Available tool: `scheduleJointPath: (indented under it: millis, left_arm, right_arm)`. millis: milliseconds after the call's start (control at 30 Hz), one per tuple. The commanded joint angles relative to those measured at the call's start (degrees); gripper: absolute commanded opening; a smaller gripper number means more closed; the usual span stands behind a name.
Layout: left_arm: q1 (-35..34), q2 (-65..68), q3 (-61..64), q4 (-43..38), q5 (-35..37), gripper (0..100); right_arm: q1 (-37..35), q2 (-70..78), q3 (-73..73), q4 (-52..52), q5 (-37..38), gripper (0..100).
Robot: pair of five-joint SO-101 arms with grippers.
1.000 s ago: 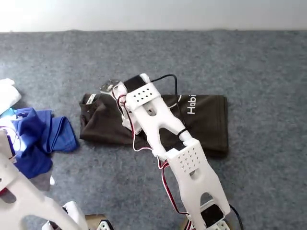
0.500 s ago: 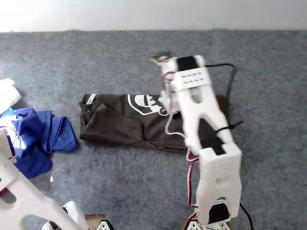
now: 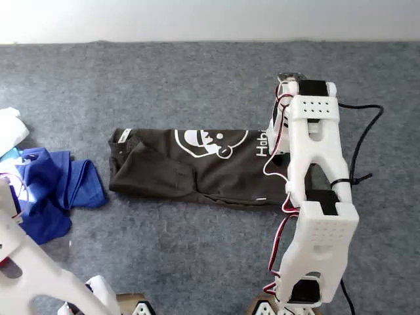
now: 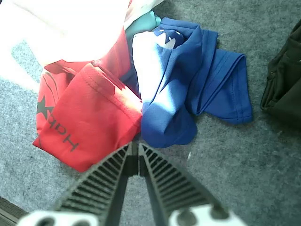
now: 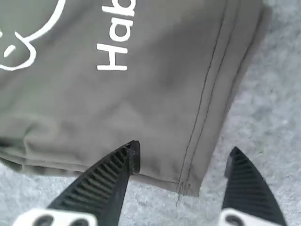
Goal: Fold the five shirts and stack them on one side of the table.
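Right wrist view shows you the right fingers [image 5: 110, 176] spread over the right hem of the folded brown shirt [image 5: 141, 84], which lies mid worktop [image 5: 277, 94]. Your left fingers [image 4: 117, 174] are pressed together above the red shirt [image 4: 84, 117] and blue shirt [image 4: 188, 89] at the left edge.

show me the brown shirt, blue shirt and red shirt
brown shirt [image 3: 197, 174], high view, on its folded middle below the white print
blue shirt [image 4: 188, 80], left wrist view, on its crumpled middle
red shirt [image 4: 89, 117], left wrist view, on its smooth middle
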Motion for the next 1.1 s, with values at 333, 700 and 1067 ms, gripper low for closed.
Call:
scheduleJointPath:
  millis: [333, 700, 1067]
  left_arm:
    - [0.1, -1.1, -0.2, 0.2, 0.5, 1]
    - [0.1, -1.1, -0.2, 0.2, 0.5, 1]
    - [0.1, -1.5, -0.2, 0.2, 0.5, 1]
  right_arm:
    - [0.7, -6.1, 18.1, -23.3, -0.8, 30.3]
    - [0.2, 3.0, 18.0, -25.1, -0.8, 12.2]
    - [2.5, 2.8, 16.4, -21.6, 2.7, 1.1]
